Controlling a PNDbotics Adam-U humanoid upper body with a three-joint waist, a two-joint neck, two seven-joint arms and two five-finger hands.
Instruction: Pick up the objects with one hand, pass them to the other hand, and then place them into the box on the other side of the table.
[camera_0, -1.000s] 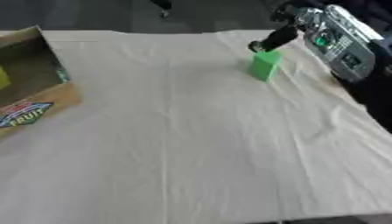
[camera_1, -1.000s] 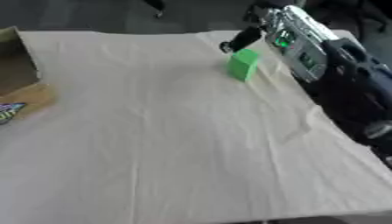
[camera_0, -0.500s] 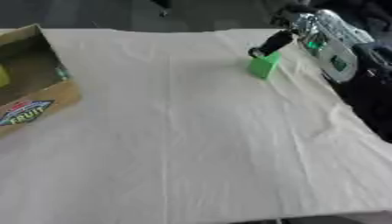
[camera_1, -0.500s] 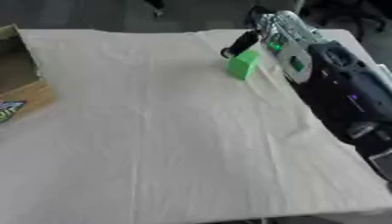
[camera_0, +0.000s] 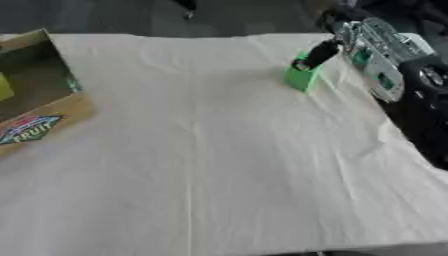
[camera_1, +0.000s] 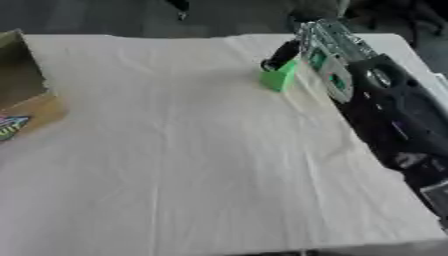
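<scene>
1. Left eye view: green block (camera_0: 301, 78) stood on the cloth-covered table (camera_0: 201, 165), far right part of the cloth, well apart from the cardboard box (camera_0: 39, 107) at the left edge. Box lay open; something yellow (camera_0: 4, 87) showed inside it.
2. Same view: right hand (camera_0: 359, 42) reached in from the upper right, just beyond the block. One dark finger (camera_0: 317, 54) sloped down over the block's top. The hand was not closed round the block; could not tell whether it was touching it.
3. Right eye view: same layout. Block (camera_1: 279, 77) sat just left of the right hand (camera_1: 317, 47), below its fingertip. Block seemed to rest on the cloth, not lifted.
4. Left hand absent from both views; right hand clearly nearer. Judgement: pick-up step, block below the right hand's fingertip, box across the table to the left.
</scene>
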